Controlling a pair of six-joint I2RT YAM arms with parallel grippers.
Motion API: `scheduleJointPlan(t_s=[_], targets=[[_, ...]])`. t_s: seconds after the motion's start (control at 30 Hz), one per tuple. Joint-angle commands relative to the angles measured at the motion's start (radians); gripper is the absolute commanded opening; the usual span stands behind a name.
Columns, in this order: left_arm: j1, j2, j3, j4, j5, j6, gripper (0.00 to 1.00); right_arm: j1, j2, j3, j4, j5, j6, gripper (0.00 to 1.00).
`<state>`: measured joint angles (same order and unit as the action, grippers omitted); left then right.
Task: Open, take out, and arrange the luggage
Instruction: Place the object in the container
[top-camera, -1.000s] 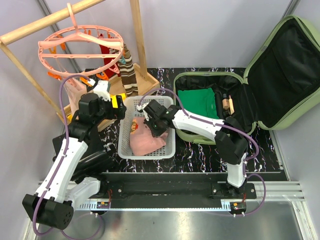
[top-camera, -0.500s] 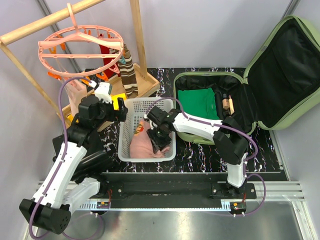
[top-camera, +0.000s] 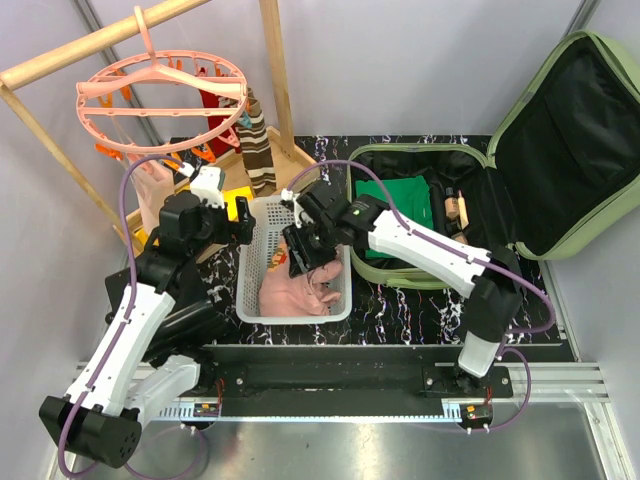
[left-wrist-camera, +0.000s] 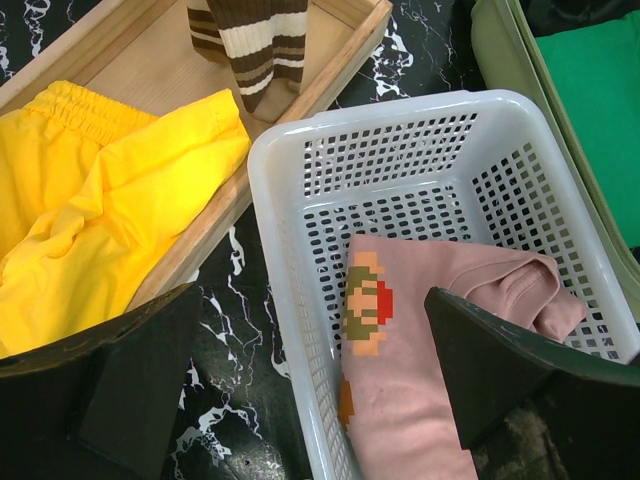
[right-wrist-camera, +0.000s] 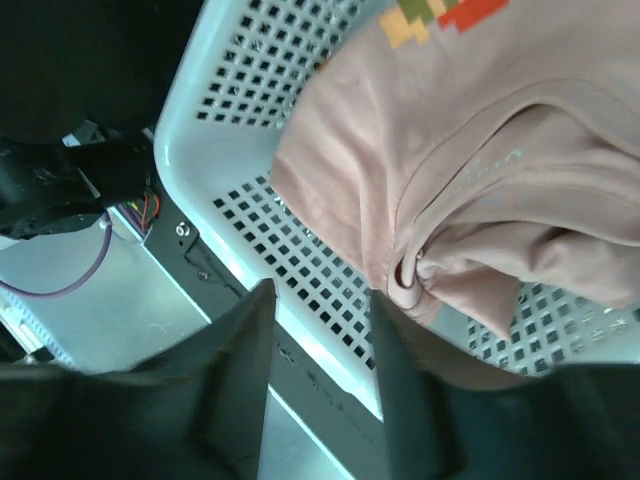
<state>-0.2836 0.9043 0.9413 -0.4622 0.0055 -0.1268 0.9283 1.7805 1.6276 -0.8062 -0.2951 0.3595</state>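
The luggage (top-camera: 580, 130) lies open at the right with its lid up and a folded green garment (top-camera: 395, 205) inside. A white basket (top-camera: 245, 270) stands left of it and holds a pink garment (top-camera: 300, 292) with a pixel print. My right gripper (top-camera: 300, 255) hovers over the basket, open, with nothing between its fingers (right-wrist-camera: 240, 350); the pink garment (right-wrist-camera: 450, 130) lies loose below it. My left gripper (left-wrist-camera: 315, 370) is wide open above the basket's left wall (left-wrist-camera: 290, 260), touching nothing, with the pink garment (left-wrist-camera: 400, 330) beside its right finger.
A wooden tray (left-wrist-camera: 330, 70) behind the basket holds a yellow garment (left-wrist-camera: 110, 200), and a brown striped one (left-wrist-camera: 250, 40) hangs over it. A wooden rack (top-camera: 60, 65) carries a round pink drying hanger (top-camera: 160, 95). Small bottles (top-camera: 455, 208) stand inside the luggage.
My right gripper rose from the pink garment in the basket and opened partway. The left arm has hardly moved.
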Motion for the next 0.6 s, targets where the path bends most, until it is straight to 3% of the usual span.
scheduleJointPlan(t_s=[0.0,0.27,0.47,0.57], targets=[[-0.005,-0.001,-0.002,0.04,-0.022,0.016,0.99,-0.017,0.005,0.029,0.019,0.074,-0.03,0.43],[-0.006,0.001,-0.007,0.04,-0.025,0.018,0.99,-0.043,0.181,0.045,0.03,0.068,-0.042,0.31],[-0.008,0.005,-0.003,0.037,-0.036,0.021,0.99,-0.043,0.14,-0.083,-0.019,0.238,-0.04,0.3],[-0.014,0.011,-0.002,0.034,-0.035,0.023,0.99,-0.043,0.171,-0.066,-0.03,0.287,-0.047,0.3]])
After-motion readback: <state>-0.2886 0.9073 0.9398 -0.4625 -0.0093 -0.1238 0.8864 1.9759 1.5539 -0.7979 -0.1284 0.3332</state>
